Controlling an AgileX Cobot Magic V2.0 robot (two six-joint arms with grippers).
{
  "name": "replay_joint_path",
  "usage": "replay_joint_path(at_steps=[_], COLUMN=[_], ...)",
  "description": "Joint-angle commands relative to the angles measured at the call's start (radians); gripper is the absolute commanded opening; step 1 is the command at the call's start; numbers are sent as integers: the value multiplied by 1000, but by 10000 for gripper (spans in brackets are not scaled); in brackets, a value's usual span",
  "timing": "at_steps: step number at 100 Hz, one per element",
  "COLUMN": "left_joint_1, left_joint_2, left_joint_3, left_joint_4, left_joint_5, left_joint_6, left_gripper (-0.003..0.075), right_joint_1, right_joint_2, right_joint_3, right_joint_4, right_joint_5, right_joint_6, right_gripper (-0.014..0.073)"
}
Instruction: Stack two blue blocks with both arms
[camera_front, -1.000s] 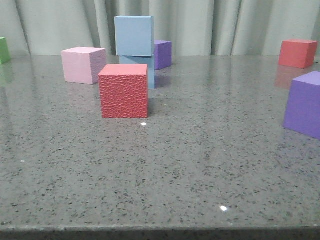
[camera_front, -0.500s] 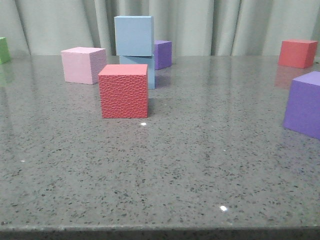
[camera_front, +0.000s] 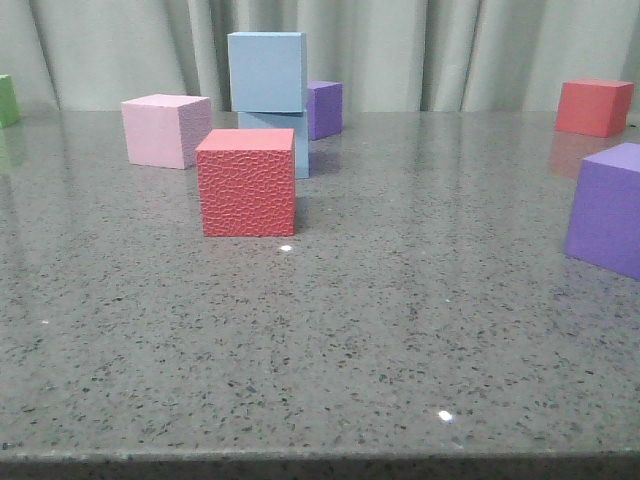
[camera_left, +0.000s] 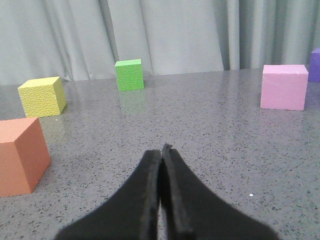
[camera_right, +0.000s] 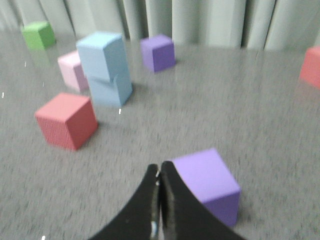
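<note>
Two pale blue blocks stand stacked at the back of the table. The upper blue block (camera_front: 266, 71) sits on the lower blue block (camera_front: 290, 135), a little off to the left. The stack also shows in the right wrist view, upper block (camera_right: 102, 54) on lower block (camera_right: 111, 90). My left gripper (camera_left: 162, 150) is shut and empty, low over bare table. My right gripper (camera_right: 159, 169) is shut and empty, well above the table, short of a purple cube (camera_right: 207, 181). Neither gripper shows in the front view.
A red textured cube (camera_front: 246, 181) stands in front of the stack, a pink cube (camera_front: 164, 130) to its left, a purple cube (camera_front: 324, 108) behind it. A large purple cube (camera_front: 607, 208) and a red cube (camera_front: 594, 106) are at the right. Green (camera_left: 129, 75), yellow (camera_left: 43, 96) and orange (camera_left: 20, 155) cubes lie on the left.
</note>
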Motion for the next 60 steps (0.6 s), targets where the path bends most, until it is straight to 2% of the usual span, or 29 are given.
replay_joint_path(at_steps=[1,18,38,60], left_joint_1=[1,1,1,1], left_joint_2=[-33,-33,-33,-33], left_joint_3=[3,3,3,3], left_joint_4=[-9,-9,-9,-9], left_joint_5=[-80,-80,-80,-80], left_joint_6=[2,2,2,2], left_gripper=[-19,-19,-19,-19], right_joint_1=[-46,-166,-259,-384], right_joint_2=[8,4,-66,-162], right_joint_3=[21,138,225,317], right_joint_4=[-23,-24,-11,41], right_joint_5=[-224,-453,-472,-471], right_joint_6=[-11,-19,-127,-140], right_gripper=[-112,-112,-112,-112])
